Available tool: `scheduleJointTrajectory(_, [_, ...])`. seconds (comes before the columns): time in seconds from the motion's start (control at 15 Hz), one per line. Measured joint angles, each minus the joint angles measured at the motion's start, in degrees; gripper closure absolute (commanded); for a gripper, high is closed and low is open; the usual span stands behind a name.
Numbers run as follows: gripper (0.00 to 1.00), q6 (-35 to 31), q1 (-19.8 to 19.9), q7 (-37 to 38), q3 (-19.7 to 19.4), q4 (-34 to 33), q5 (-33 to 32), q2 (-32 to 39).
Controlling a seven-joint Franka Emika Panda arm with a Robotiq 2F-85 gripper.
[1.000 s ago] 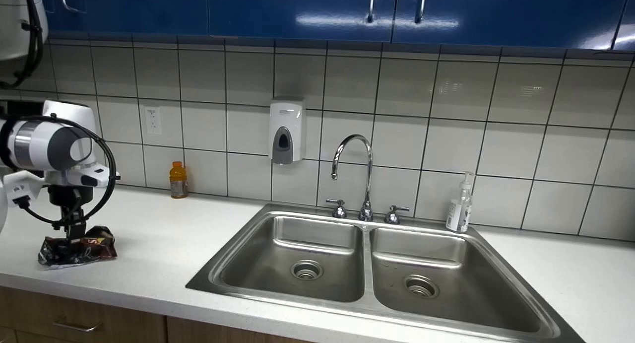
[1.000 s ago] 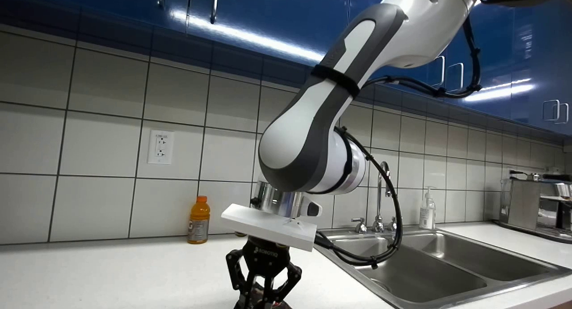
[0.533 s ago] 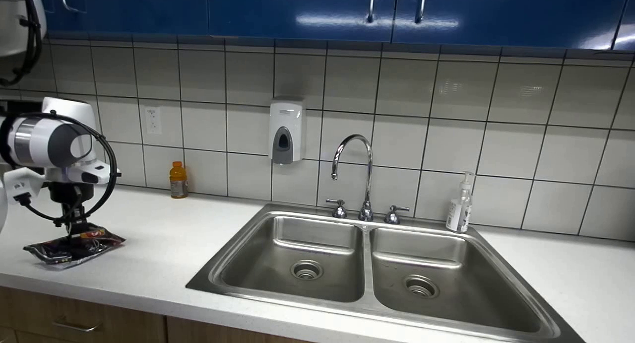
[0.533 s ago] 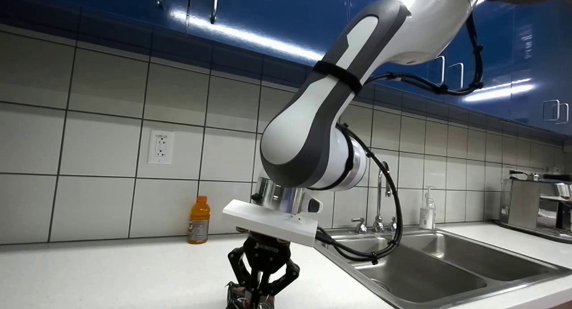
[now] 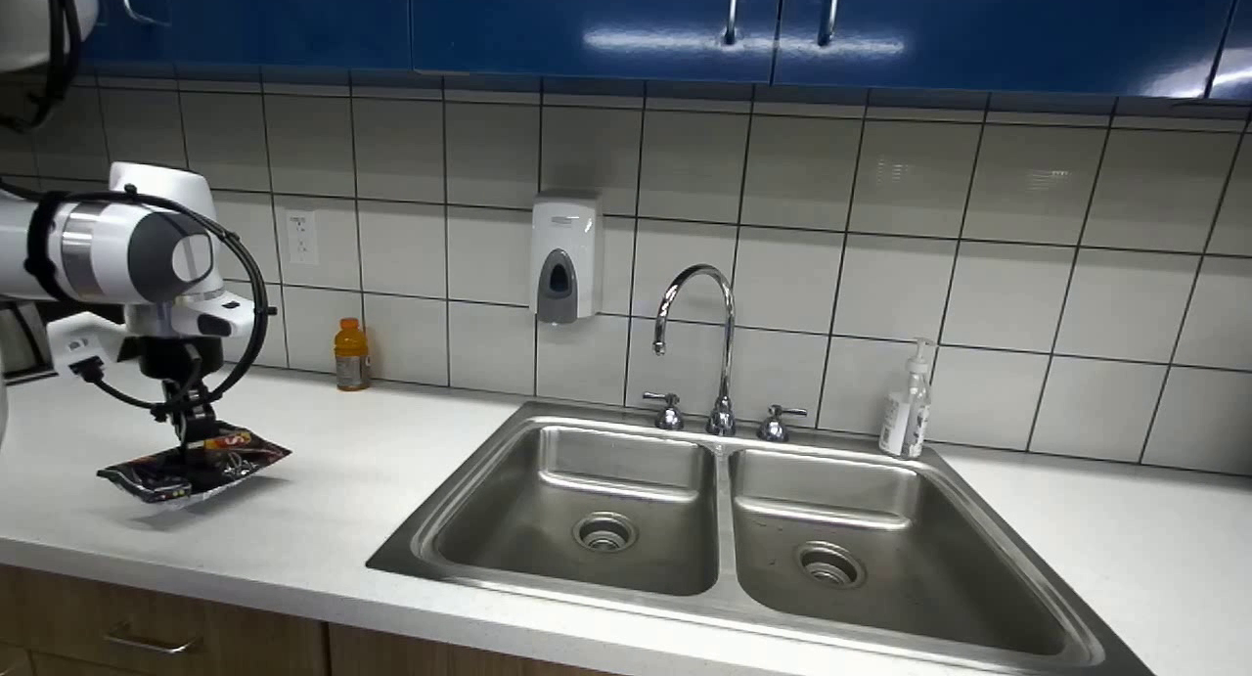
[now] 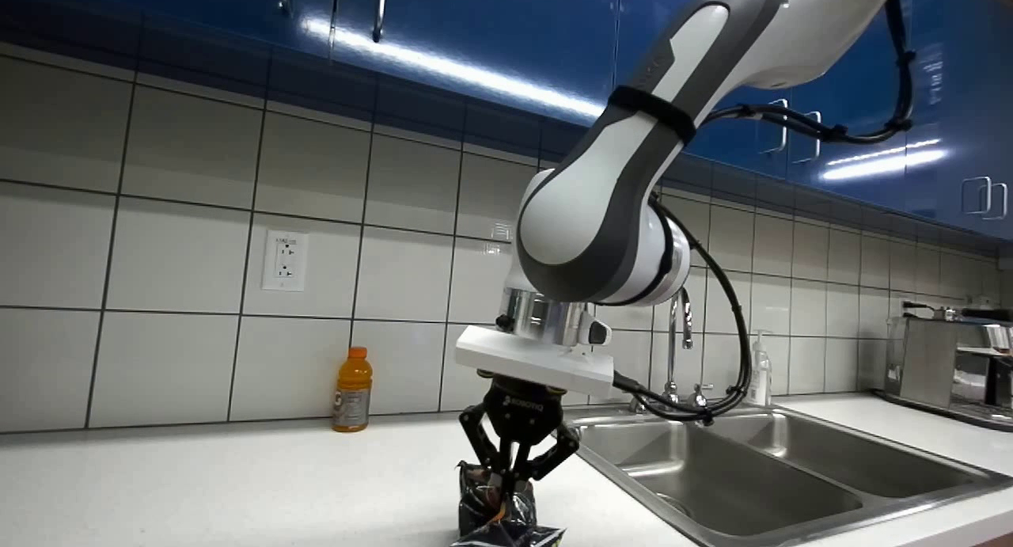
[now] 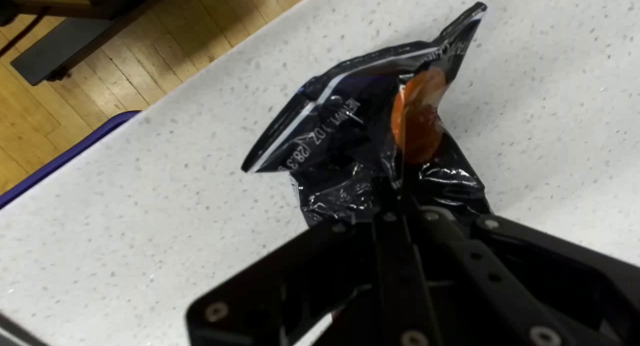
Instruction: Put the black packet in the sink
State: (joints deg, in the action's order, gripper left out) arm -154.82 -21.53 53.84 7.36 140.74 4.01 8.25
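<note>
The black packet [image 5: 245, 455] is crinkled, with red and orange print, and hangs just above the white counter left of the sink, with a shadow under it. It also shows in an exterior view [image 6: 477, 503] and in the wrist view [image 7: 335, 128], its middle pinched and its ends spread. My gripper [image 5: 188, 453] points down and is shut on the packet's middle; the gripper also shows in an exterior view [image 6: 506, 490] and in the wrist view [image 7: 397, 196]. The fingertips are partly hidden by the packet. The steel double-basin sink [image 5: 726, 549] also shows in an exterior view [image 6: 760, 480].
An orange bottle [image 5: 352, 358] stands by the tiled wall behind the gripper. The chrome faucet [image 5: 728, 363] rises behind the sink, with a pump bottle [image 5: 905, 412] at its back right. The counter's front edge [image 7: 200, 73] shows in the wrist view. A metal appliance [image 6: 926, 357] stands beyond the sink.
The gripper and packet have risen off the counter and moved right, toward the sink, in both exterior views. The packet has gone from bunched up to spread out on both sides of the fingers.
</note>
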Motion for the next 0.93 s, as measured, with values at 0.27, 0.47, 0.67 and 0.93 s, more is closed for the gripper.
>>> scheduleJointTrajectory(0.27, [1.00,2.2,4.0,-0.1,-1.5,3.6,-2.9,-4.9])
scheduleJointTrajectory(0.47, [1.00,3.6,7.8,-0.7,-2.6,6.1,-5.4,-8.4])
scheduleJointTrajectory(0.67, [1.00,4.9,11.6,-2.0,-3.6,7.7,-7.3,-11.2])
scheduleJointTrajectory(0.93, [1.00,6.2,16.2,-3.5,-4.8,9.0,-9.6,-13.8])
